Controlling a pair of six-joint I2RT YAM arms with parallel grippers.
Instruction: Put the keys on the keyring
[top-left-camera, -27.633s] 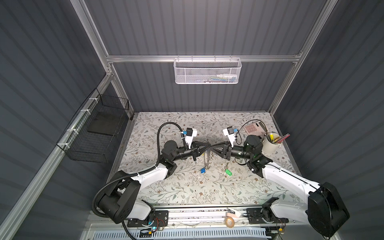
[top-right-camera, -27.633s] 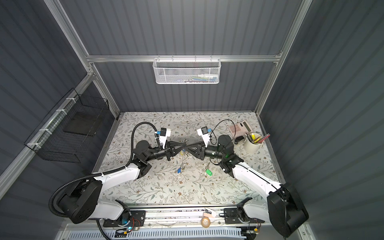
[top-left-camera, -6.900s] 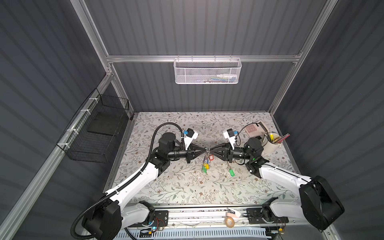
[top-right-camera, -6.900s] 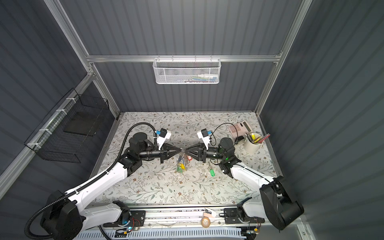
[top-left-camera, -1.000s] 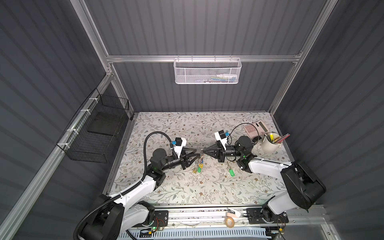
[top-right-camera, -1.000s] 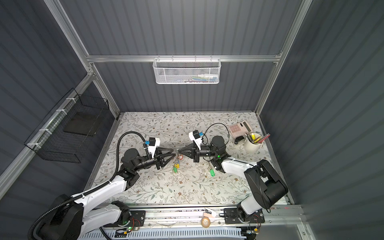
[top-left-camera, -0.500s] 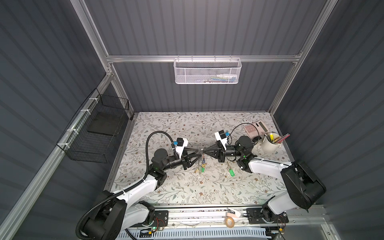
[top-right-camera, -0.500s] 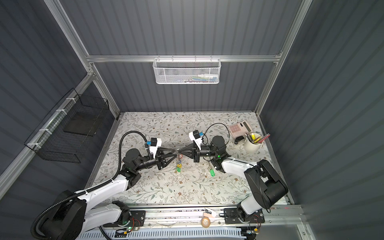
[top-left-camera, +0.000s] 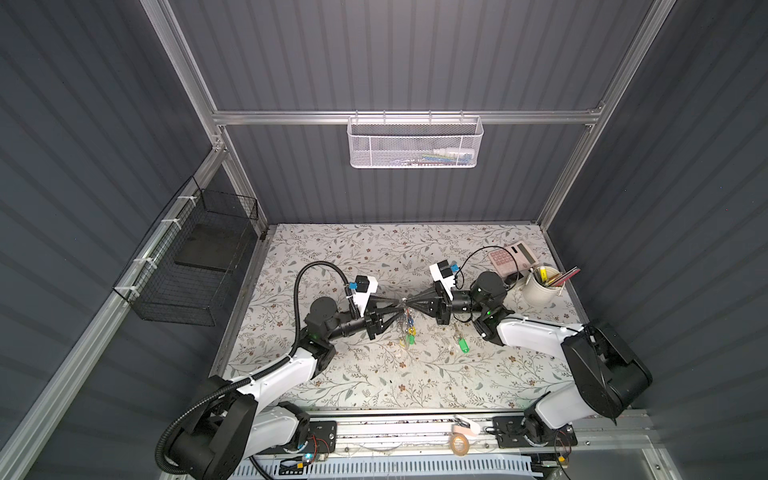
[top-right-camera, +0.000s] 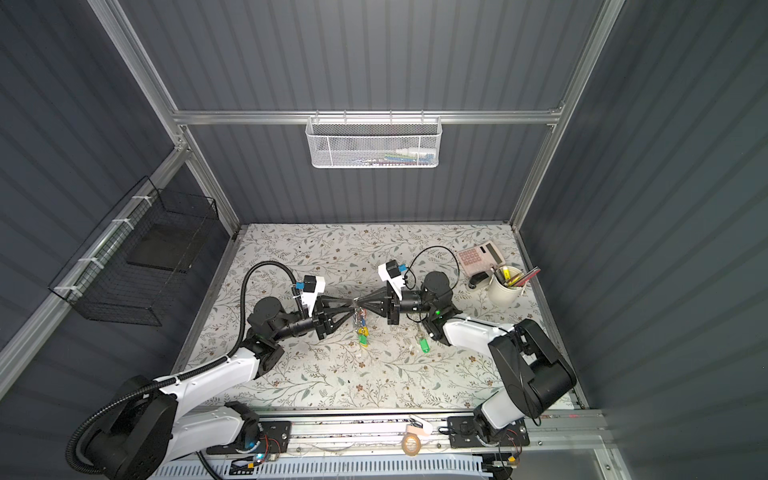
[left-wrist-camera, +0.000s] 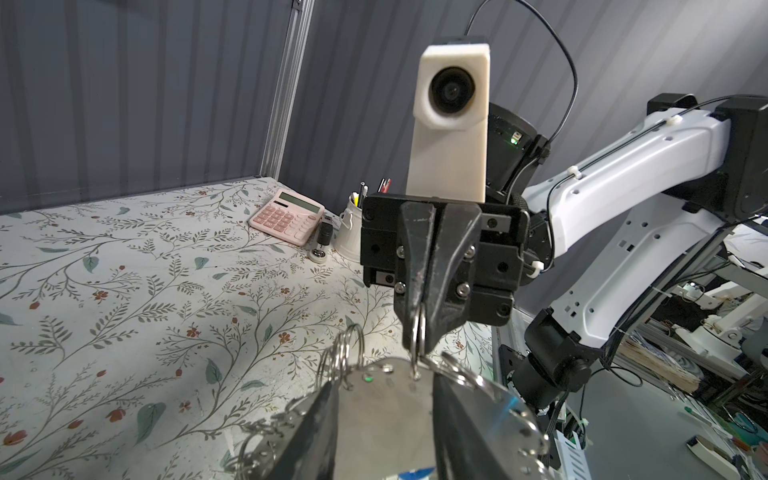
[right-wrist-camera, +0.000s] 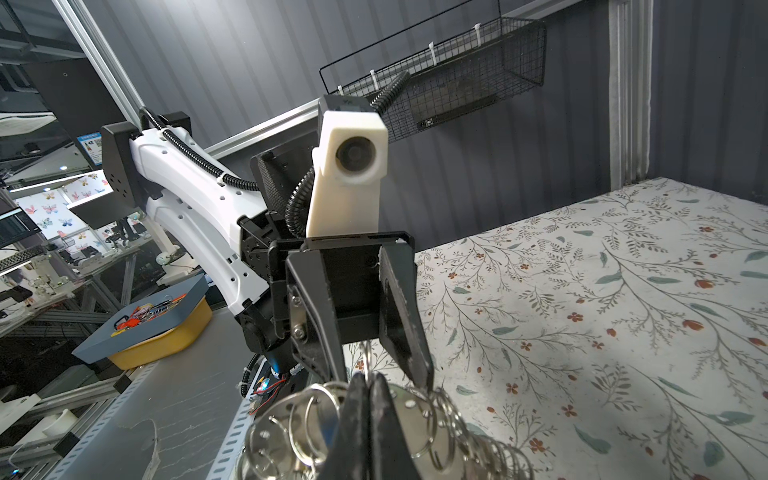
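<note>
inside dark grey ribbed walls, the floral-patterned tabletop (top-left-camera: 353, 257) held a pink calculator (top-left-camera: 513, 257) at its far right corner. above the middle the two arms met tip to tip. the right gripper (left-wrist-camera: 417, 347) had its fingers pressed together, pinching one small silver ring of the large grey metal keyring (left-wrist-camera: 386, 401), whose rings and coloured plastic tags hung below. the left gripper (right-wrist-camera: 382, 376) stood spread, a finger on either side of the keyring's flat grey part; whether they touched it i could not tell. the small silver keys with the bright green oblong tag (top-left-camera: 462, 344) lay loose on the tabletop, near the right arm and apart from the bunch. the step looked like a handover. the left fingers ought to close squarely on the flat part, not on loose rings, before the right pinch let go, with the bunch kept level so nothing swung.
</note>
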